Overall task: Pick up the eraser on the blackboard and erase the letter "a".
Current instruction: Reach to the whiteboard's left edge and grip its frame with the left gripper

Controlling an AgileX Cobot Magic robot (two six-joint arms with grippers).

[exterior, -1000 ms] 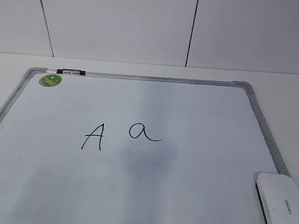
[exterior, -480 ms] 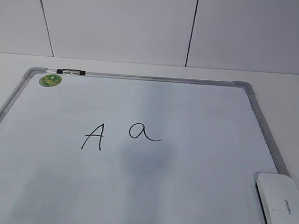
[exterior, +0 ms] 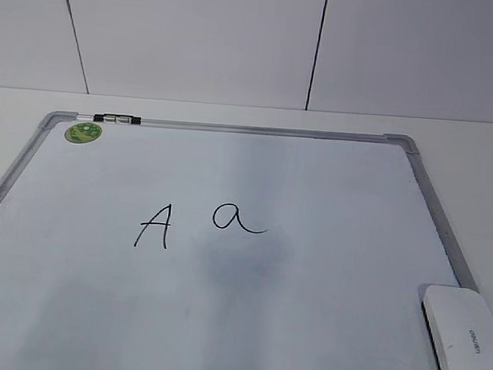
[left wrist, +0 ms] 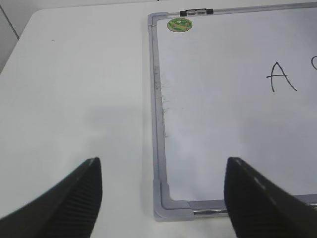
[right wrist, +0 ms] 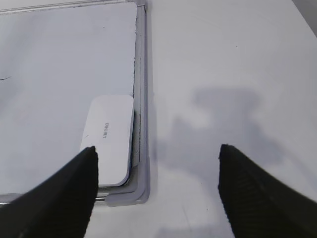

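the eraser [exterior: 464, 338] lies in the board's [exterior: 304, 324] near right corner, the "a" [exterior: 237, 217] intact, while both arms' fingers [left wrist: 79, 198] [right wrist: 247, 193] hover wide open, empty.

A plain white tabletop [exterior: 485, 168] carries everything here, running back to a pale panelled wall. Lying flat on it is the blackboard [exterior: 331, 182], a large white board in a silver-grey frame, its far edge parallel with the wall and its near corners close to the front of the tabletop. Bare white surface shows along the board's left and right sides.
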